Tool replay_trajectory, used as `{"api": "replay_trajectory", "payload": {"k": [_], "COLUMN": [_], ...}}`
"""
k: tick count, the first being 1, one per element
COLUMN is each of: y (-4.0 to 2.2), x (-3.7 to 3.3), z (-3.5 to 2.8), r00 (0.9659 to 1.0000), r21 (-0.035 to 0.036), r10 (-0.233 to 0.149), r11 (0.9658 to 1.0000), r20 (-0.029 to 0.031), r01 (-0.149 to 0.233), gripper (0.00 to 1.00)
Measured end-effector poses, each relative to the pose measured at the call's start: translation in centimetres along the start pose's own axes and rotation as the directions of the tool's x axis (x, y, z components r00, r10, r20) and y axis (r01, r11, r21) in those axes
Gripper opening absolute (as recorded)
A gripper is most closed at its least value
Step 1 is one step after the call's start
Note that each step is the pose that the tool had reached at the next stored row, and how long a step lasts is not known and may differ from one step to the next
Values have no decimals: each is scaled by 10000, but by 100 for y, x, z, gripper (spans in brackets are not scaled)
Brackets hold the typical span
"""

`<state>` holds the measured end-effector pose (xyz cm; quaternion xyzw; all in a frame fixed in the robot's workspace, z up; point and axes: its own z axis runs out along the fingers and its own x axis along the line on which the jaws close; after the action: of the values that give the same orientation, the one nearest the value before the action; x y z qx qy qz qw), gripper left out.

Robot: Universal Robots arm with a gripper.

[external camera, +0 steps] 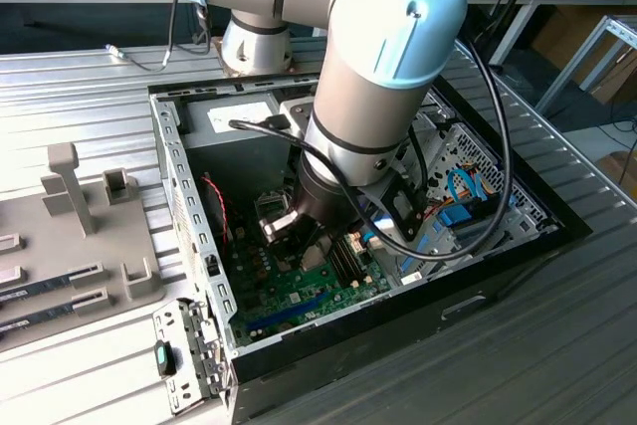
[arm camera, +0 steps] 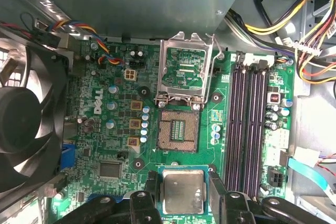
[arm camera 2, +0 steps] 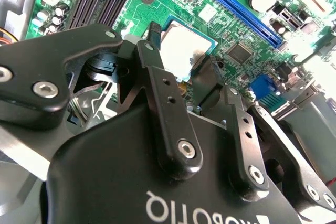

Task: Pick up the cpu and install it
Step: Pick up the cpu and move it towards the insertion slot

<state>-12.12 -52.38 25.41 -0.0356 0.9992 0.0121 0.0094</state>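
The black gripper (arm camera: 184, 195) fingers (arm camera 2: 157, 72) clench the flat square silvery-grey cpu (arm camera: 183, 191). It hangs just beside the open bare socket (arm camera: 179, 130) on the green motherboard (arm camera: 115, 145).

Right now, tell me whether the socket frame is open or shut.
Open. In the first wrist view the frame stands flipped up, the bare socket lies uncovered, and the cpu sits between the pincer fingers.

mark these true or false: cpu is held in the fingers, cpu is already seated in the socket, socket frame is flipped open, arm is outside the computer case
1. The cpu is held between the fingers: true.
2. The cpu is already seated in the socket: false, the socket is bare and the cpu sits apart from it in the gripper.
3. The socket frame is flipped open: true.
4. The arm is outside the computer case: false, it reaches down into it.
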Motion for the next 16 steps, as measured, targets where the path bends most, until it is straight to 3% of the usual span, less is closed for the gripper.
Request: {"api": "replay_trajectory", "payload": {"k": [6, 16], "y": [-1, 5], "x": [-5, -68], "z": [9, 13], "r00": [10000, 10000], "r21": [1, -1], "r10": [0, 0], "r11": [10000, 10000], "r20": [-1, 1], "r01": [0, 0], "gripper": [47, 47]}}
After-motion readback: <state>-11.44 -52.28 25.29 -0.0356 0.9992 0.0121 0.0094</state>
